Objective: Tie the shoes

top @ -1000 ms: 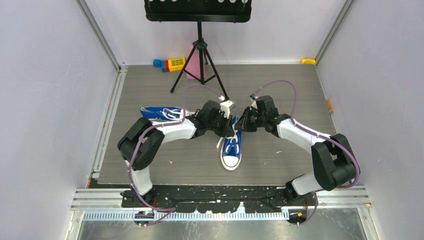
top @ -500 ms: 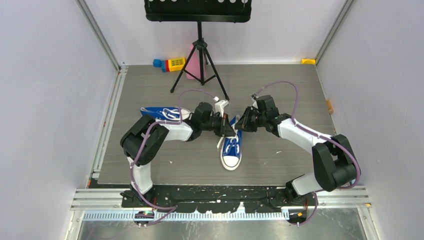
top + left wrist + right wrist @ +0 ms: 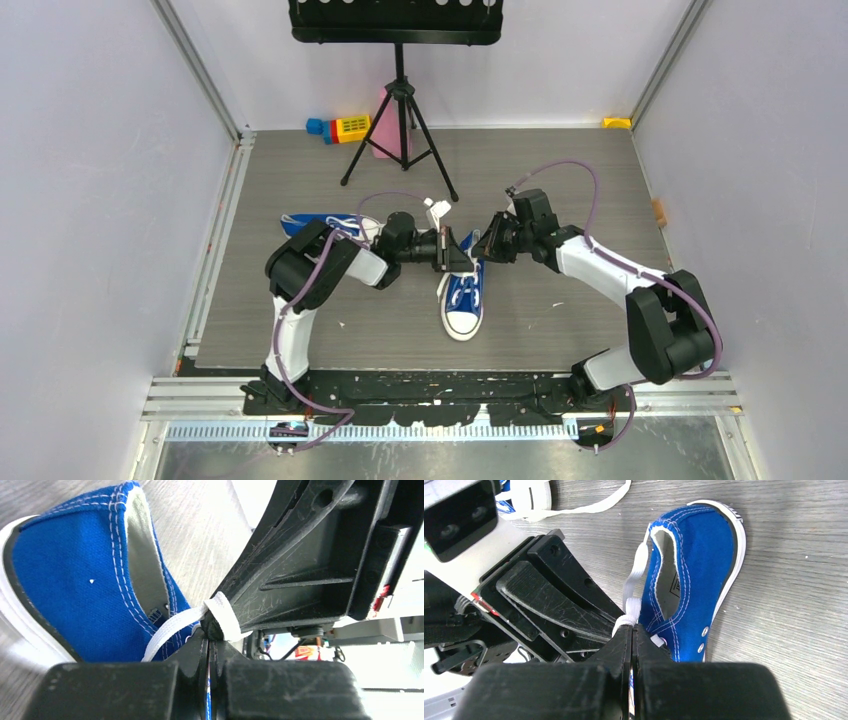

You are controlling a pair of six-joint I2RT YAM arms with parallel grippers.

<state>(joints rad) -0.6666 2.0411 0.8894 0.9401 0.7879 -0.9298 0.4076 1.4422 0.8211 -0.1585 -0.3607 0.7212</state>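
Observation:
One blue sneaker [image 3: 462,303] lies in the middle of the mat, toe cap toward me. The other blue sneaker [image 3: 318,224] lies on its side to the left, partly behind my left arm. My left gripper [image 3: 457,258] and right gripper [image 3: 479,250] meet tip to tip over the middle shoe's heel opening. In the left wrist view my left gripper [image 3: 210,634] is shut, with the white lace [image 3: 172,625] running from the shoe [image 3: 75,590] to its tip. In the right wrist view my right gripper [image 3: 630,626] is shut on the lace [image 3: 636,575] above the shoe [image 3: 696,565].
A black tripod stand [image 3: 400,130] stands at the back, with coloured toy blocks [image 3: 340,127] and a pink object [image 3: 384,128] beside it. A yellow piece [image 3: 617,122] lies in the far right corner. A loose lace [image 3: 589,505] of the second shoe trails on the mat.
My left arm's elbow has swung right and toward the shoe, and its wrist has lowered. Both grippers stay shut together over the shoe's heel. The right arm has barely moved.

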